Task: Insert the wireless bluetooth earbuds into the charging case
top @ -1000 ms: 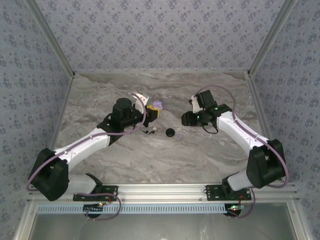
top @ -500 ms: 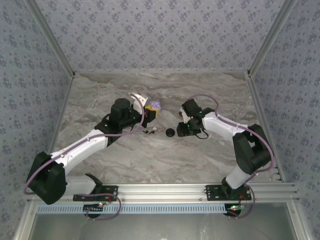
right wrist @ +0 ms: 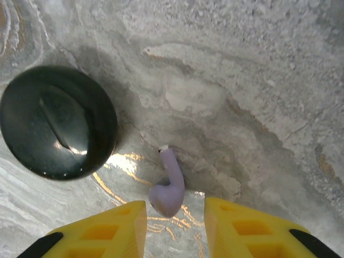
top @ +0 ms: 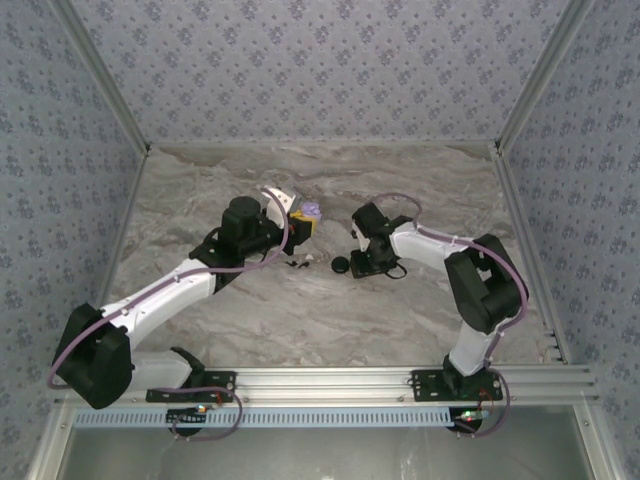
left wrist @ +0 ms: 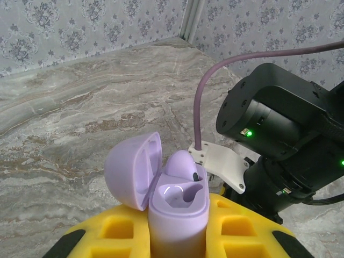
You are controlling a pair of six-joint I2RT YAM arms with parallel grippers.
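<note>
Gripping charging case (left wrist: 177, 217) (lid open), earbud (right wrist: 169, 187) loose

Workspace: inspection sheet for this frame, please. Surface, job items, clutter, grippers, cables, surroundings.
Surface: marbled grey table, nothing spilled seen.
Job's things: charging case, lid open, upright; seated earbud in one slot, other slot empty; loose earbud lying on the table.
Clutter: black disc beside the loose earbud; small dark bits near the left arm, too small to identify.
Grippers: left gripper, jaws shut on the charging case; right gripper, jaws open, straddling the loose earbud.
Cables: purple cable arching off the right arm; no snag seen.
Surroundings: patterned walls, metal frame rail.
</note>
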